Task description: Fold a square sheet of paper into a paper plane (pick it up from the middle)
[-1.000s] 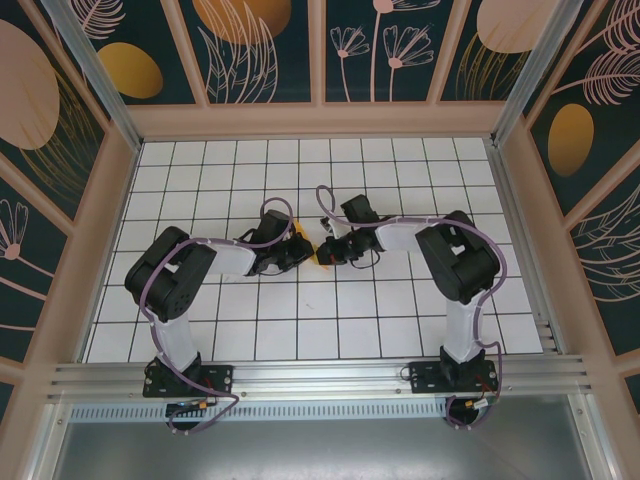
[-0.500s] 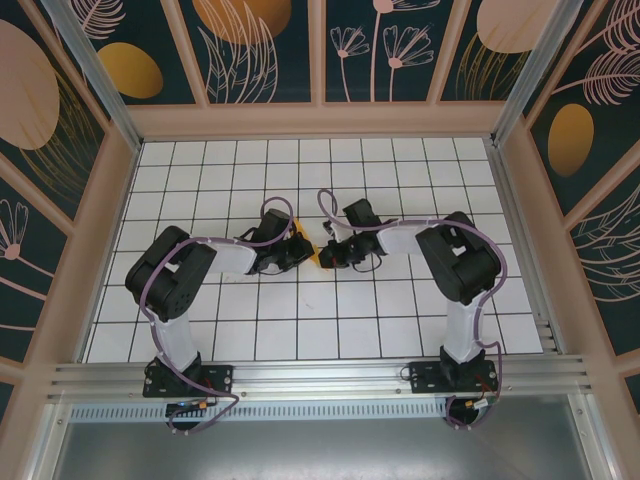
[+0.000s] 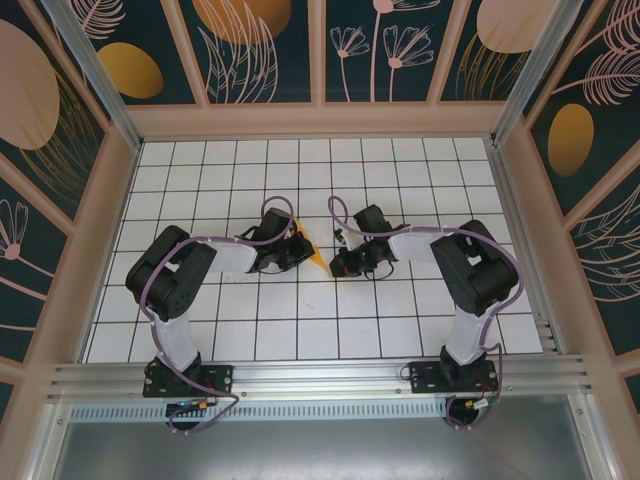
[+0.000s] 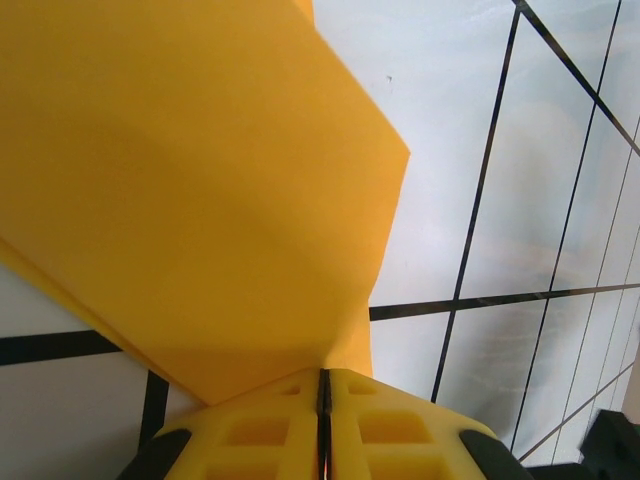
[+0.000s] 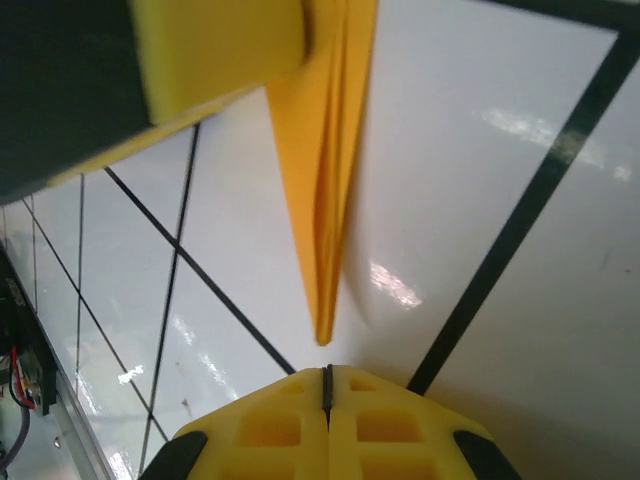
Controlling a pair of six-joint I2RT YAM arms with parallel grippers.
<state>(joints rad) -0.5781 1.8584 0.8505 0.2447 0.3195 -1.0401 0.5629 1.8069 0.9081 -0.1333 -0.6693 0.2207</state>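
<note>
Holding paper plane (image 5: 322, 200), pinched in left claw (image 4: 322, 385); long axis points at right claw (image 5: 326, 378), closed and empty, tip just short of it; left arm nearer.

The left tool (image 3: 298, 249) hides most of the paper plane (image 3: 317, 259).

No text, label, brand mark, number or sign is legible on any surface. The paper plane (image 3: 312, 252), the gridded table (image 3: 230, 180) and the patterned wall panels (image 3: 350, 50) carry none that can be read.
</note>
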